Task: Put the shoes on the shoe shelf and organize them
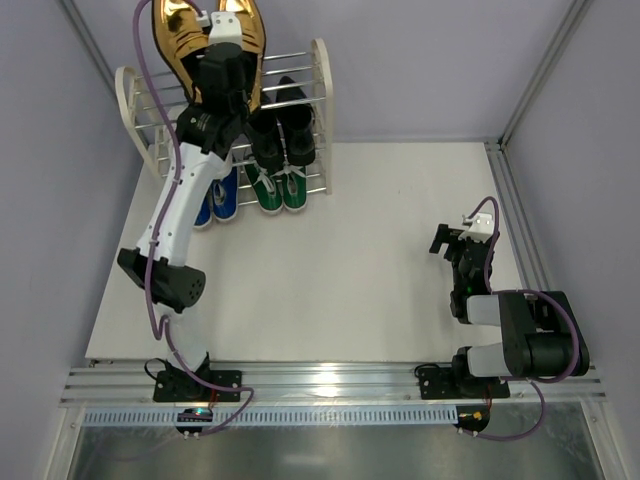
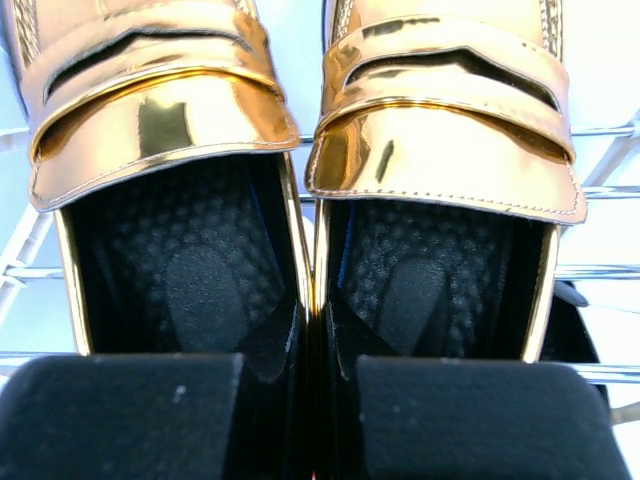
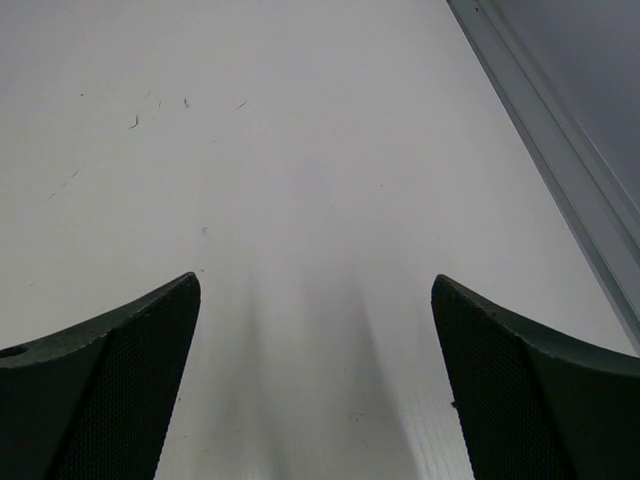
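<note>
The pair of shiny gold pointed shoes lies on the top tier of the shoe shelf, toes pointing away. My left gripper is shut on them. In the left wrist view the black fingers pinch the touching inner walls of the two gold shoes at the heel end, with chrome rods beneath. Glossy black loafers sit on a middle tier, green sneakers and blue sneakers at the bottom. White sneakers are not visible. My right gripper is open and empty over the table.
The shelf stands at the table's back left against the wall. A metal rail runs along the table's right edge close to my right gripper. My left arm reaches across the shelf's left front.
</note>
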Available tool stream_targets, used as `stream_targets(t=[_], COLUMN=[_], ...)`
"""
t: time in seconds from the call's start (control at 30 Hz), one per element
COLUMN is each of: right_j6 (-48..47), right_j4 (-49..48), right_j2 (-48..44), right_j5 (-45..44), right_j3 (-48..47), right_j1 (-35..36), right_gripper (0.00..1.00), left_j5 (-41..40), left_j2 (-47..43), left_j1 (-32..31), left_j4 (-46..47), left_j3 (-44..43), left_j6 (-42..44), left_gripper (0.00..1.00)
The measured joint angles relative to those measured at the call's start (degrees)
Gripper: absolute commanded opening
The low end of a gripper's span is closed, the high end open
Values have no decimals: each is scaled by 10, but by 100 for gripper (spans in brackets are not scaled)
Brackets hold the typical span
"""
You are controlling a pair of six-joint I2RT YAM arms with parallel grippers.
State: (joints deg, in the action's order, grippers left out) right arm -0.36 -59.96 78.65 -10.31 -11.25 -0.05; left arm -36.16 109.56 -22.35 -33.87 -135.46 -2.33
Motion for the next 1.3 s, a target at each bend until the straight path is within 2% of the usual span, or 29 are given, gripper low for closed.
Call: stream_targets(t=[0.27,0.3,0.33,0.4,0.43,0.53,0.7,0.87,1.03,1.23,1.27,1.3], right_j6=[0,0,0,0,0,0,0,0,0,0,0,0], right_j4=[0,0,0,0,0,0,0,0,0,0,0,0], right_j2=[0,0,0,0,0,0,0,0,0,0,0,0], right_j5=[0,0,0,0,0,0,0,0,0,0,0,0], right_j3=[0,0,0,0,0,0,0,0,0,0,0,0], right_j1=[0,0,0,0,0,0,0,0,0,0,0,0], right_gripper=[97,97,97,97,97,97,97,97,97,97,97,97], left_j5=[11,13,14,18,18,24,28,32,33,-7,-17,-33], left_j2=[-18,-18,-18,-18,-18,-18,-21,-19,-20,-58,-68,-84], left_j1=[17,19,21,23,24,29,33,32,32,32,33,37], left_j4=[14,14,12,15,22,46,76,75,82,111,118,127], left_j3=[30,30,30,28,27,21,-1,-2,-2,34,43,52], left_j6=[-41,-47,-50,-53,-54,-51,-49,-45,-40,-34,-35,-35], left_gripper=[0,3,12,20,30,52,64,68,79,82,49,49])
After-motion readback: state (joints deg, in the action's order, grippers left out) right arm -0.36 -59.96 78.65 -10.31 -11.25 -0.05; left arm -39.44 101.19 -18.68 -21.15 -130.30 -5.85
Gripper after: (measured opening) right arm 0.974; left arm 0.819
